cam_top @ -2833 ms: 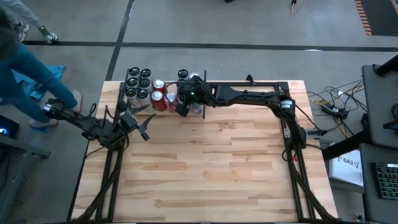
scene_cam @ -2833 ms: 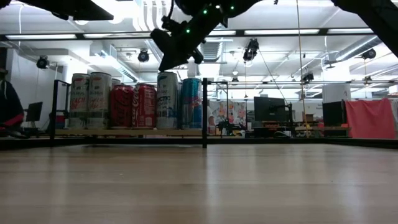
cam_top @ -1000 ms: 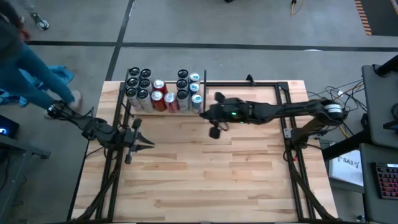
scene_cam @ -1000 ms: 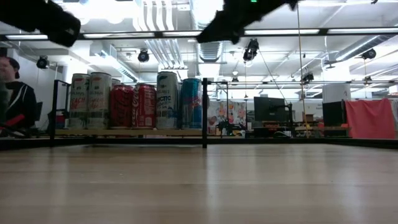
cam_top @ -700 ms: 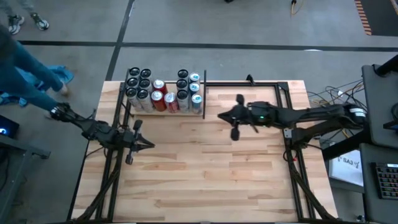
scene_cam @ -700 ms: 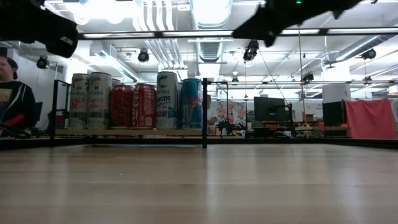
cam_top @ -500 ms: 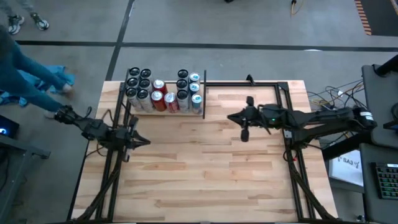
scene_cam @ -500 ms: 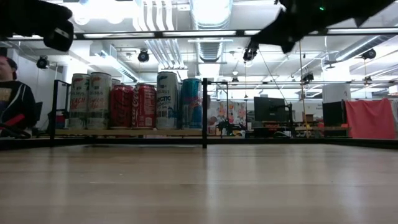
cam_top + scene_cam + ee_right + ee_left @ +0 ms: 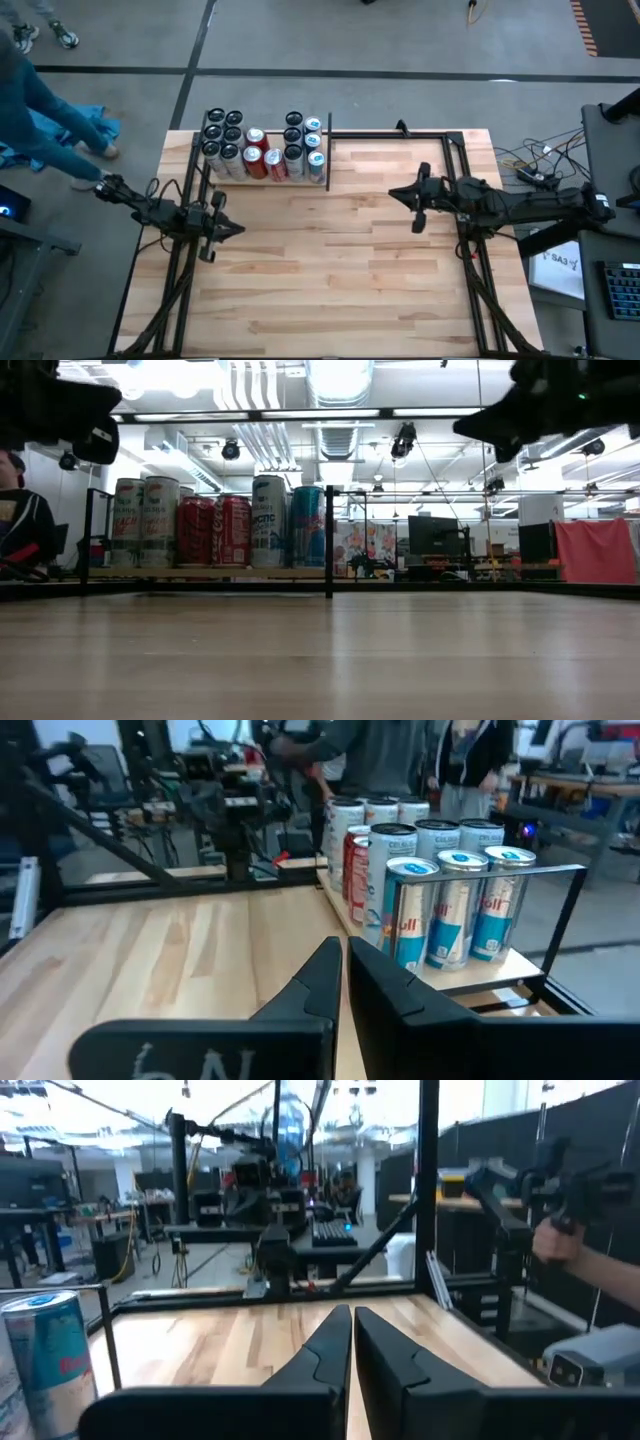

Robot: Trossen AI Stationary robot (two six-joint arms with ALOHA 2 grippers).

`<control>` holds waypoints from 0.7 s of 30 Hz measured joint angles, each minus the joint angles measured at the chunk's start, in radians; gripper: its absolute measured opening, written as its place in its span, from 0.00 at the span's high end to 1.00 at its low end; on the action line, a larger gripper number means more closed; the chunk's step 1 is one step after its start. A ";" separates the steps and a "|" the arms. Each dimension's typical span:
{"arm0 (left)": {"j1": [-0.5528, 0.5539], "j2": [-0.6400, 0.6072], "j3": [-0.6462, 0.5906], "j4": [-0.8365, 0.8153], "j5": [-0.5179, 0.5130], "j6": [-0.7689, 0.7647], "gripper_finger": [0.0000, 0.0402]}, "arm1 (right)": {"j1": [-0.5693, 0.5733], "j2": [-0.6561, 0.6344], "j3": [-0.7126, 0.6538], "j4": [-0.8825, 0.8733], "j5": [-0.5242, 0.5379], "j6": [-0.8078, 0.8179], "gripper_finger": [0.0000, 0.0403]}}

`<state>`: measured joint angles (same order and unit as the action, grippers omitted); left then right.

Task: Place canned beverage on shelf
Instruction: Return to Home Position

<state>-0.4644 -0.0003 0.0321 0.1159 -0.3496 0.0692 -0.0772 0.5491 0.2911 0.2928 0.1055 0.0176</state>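
– At the counter's [image 9: 330, 270] back-left corner, the cans [image 9: 269, 520] are seen upright in rows on the shelf [image 9: 200, 572]. None is seen loose on the boards. Which step is judged to be in hand?
– Return to rest, it is judged; placing looks done. The left hand [image 9: 236, 228] is held over the counter's left edge, well apart from the shelf. The right hand [image 9: 398, 193] is held over the right side, near the black frame [image 9: 370, 134].
– Hand states?
– Both are clenched on nothing. In each wrist view the two fingers [image 9: 335, 1355] lie almost touching, with no can between them.
– What is called for next?
– Only parking, probably. The arms are to be folded back toward their bases, high and clear of the shelf rods, so that no can is knocked. No grasp is needed unless more cans are supplied.
– What is hidden or cut off?
– From above, the shelf panel is mostly covered by cans; only its front edge is shown in the low view. Back rows are masked there by the front row, so the count cannot be settled from that view. Both arms are cropped at the top of the low view. One blue can [image 9: 45, 1350] is cut by the picture's edge in the left wrist view. A person [image 9: 45, 105] is partly shown beyond the counter's left edge. Labels on the far cans cannot be read.
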 joint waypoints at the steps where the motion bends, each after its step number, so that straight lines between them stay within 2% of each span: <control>1: 0.000 -0.001 -0.019 0.030 0.000 0.000 1.00 | 0.000 -0.029 -0.022 0.002 -0.004 -0.004 0.97; 7: 0.005 0.009 -0.022 -0.003 -0.029 -0.052 1.00 | 0.000 -0.208 -0.172 0.040 -0.010 -0.020 0.97; 12: 0.065 0.008 -0.022 0.080 -0.151 0.089 1.00 | -0.001 -0.389 -0.277 0.021 -0.003 -0.050 0.97; 15: 0.150 0.004 -0.022 0.083 -0.160 0.138 1.00 | -0.008 -0.488 -0.277 -0.062 0.007 -0.082 0.97; 18: 0.271 0.008 -0.022 0.057 -0.091 0.115 1.00 | -0.017 -0.548 -0.277 -0.084 0.001 -0.120 0.97; 21: 0.398 0.006 -0.022 0.001 0.077 0.051 1.00 | -0.024 -0.539 -0.278 -0.112 -0.003 -0.135 0.97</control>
<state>-0.0667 0.0056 0.0101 0.1165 -0.2730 0.1205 -0.1013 0.0098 0.0135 0.1813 0.1020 -0.1169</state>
